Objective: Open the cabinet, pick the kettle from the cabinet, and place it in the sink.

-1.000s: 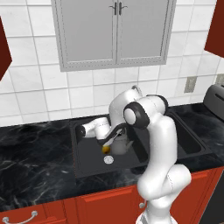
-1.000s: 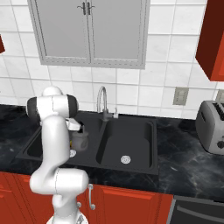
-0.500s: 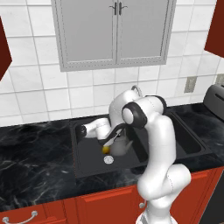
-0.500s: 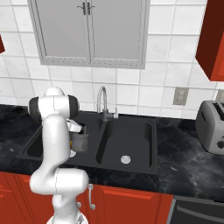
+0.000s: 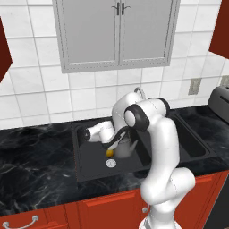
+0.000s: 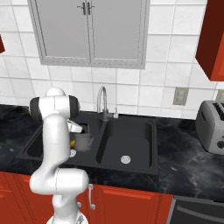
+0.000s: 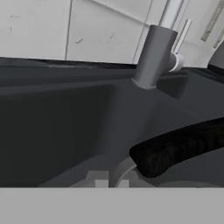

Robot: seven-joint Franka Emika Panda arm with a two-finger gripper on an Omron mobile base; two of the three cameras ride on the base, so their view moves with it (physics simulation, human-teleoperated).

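The grey kettle (image 5: 125,148) hangs low and tilted in the left basin of the black sink (image 5: 179,134), just above its floor. My gripper (image 5: 108,143) reaches in from the left and is shut on the kettle's black handle (image 7: 179,146). From the right base, the kettle (image 6: 83,141) sits below my hand, beside the sink's divider (image 6: 101,140). The hand view has the fingertips (image 7: 101,180) close together at the bottom, where the handle starts. A red cabinet (image 6: 213,39) shows as a panel at the upper right edge; its handle is out of view.
A small yellow object (image 5: 109,153) lies by the left drain (image 5: 111,163). The curved faucet (image 6: 102,101) rises behind the divider. A grey double-door cabinet (image 5: 117,31) hangs above, and a silver toaster (image 6: 212,127) stands on the counter at right.
The kettle has turned and shifted a little to the right in the left basin with my gripper still on its handle. The arm has barely shifted.
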